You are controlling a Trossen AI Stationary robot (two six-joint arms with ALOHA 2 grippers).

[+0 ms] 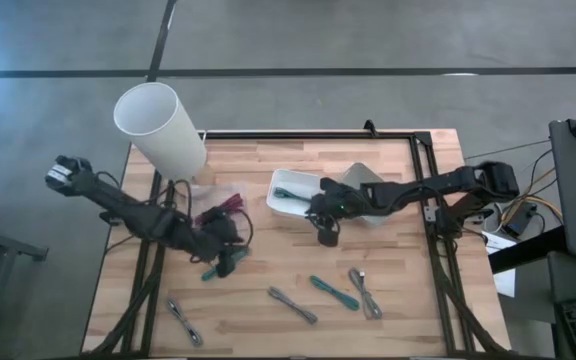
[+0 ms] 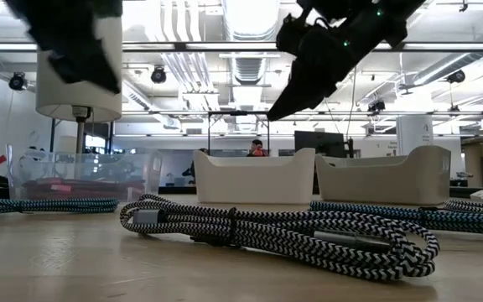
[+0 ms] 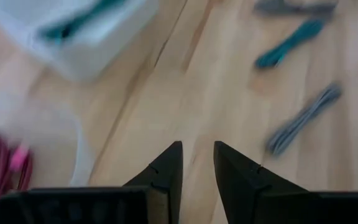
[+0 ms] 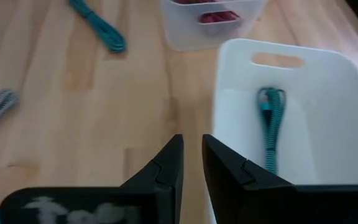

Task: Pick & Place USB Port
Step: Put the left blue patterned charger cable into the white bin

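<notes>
high view: 4 bundled cables [image 1: 292, 305] lie near white bin [image 1: 293, 205].

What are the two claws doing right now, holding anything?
Left gripper: fingers slightly apart, nothing between them, above the wooden table.
Right gripper: fingers slightly apart, empty, beside the white bin.

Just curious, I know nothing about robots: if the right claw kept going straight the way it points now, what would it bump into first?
Probably the bare wooden table, just beside the white bin holding a teal cable. Nothing sits between its tips, though depth is hard to judge.
</notes>
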